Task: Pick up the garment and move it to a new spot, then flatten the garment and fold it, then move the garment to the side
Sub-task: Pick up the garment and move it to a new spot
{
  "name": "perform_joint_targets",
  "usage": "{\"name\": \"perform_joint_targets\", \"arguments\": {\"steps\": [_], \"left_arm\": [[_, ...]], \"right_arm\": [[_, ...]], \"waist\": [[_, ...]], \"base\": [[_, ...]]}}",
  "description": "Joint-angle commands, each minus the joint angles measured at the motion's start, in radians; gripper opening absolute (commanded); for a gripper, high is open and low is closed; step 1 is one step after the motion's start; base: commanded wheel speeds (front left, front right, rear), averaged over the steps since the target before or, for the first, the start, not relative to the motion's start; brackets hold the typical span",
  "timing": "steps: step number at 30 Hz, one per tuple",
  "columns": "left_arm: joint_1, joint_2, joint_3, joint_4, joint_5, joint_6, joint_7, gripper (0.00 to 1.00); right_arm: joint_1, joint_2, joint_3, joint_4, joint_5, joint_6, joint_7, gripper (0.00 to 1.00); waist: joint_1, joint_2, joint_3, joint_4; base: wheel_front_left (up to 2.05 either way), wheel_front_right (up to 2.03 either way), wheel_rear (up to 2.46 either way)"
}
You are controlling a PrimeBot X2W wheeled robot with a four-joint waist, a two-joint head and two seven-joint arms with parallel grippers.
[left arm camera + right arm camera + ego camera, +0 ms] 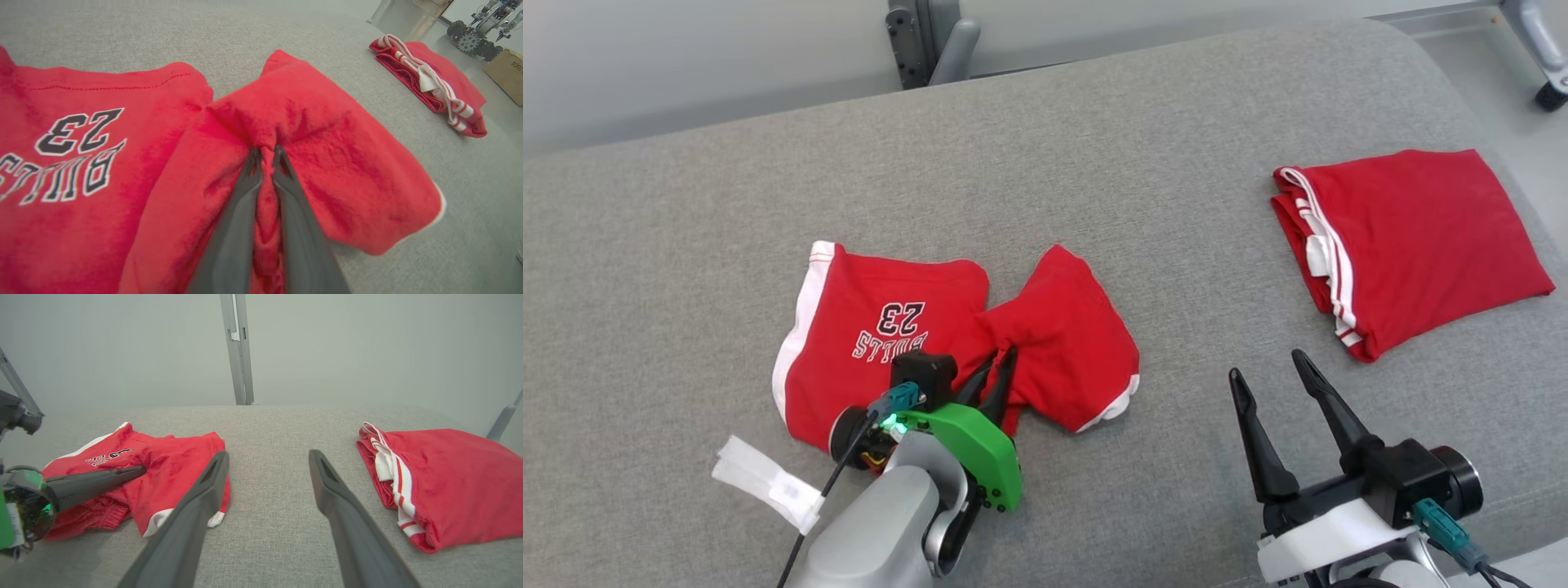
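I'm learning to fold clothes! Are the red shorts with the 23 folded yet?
Not folded. The 23 shorts lie crumpled, their middle bunched up and pinched in the shut left gripper.

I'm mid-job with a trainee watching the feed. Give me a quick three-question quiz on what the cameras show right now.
1. True or false: the left gripper is shut on the shorts.
2. Fill in: in the head view, the folded garment lies to the shorts' ____.
3. The right gripper is: A) open, holding nothing; B) shut on the shorts; C) shut on the folded garment.
Key: 1 true; 2 right; 3 A.
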Motion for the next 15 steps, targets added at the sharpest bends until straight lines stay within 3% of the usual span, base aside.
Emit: {"name": "perform_joint_targets", "arguments": {"steps": [1,5,15], "left_arm": [[-0.021,-0.004,0.003,0.016,0.014,-0.002,-0.015,1.0],[-0.017,-0.011,0.027,-0.028,0.057,0.022,-0.031,1.0],[0.22,0.087,0.077,-0.412,0.294,0.173,-0.029,1.0]], "right_arm": [[0.019,-0.001,-0.005,0.003,0.007,-0.001,-0.003,1.0],[0.036,-0.001,-0.019,0.004,0.014,-0.001,-0.003,1.0],[0.131,-0.001,-0.103,-0.01,-0.002,-0.001,-0.003,1.0]], "waist": [[0.0,0.0118,-0.016,-0.004],[0.0,0.0118,-0.045,0.008],[0.0,0.0118,-0.147,0.13]], "base": [[0.0,0.0,0.0],[0.0,0.0,0.0],[0.0,0.0,0.0]]}}
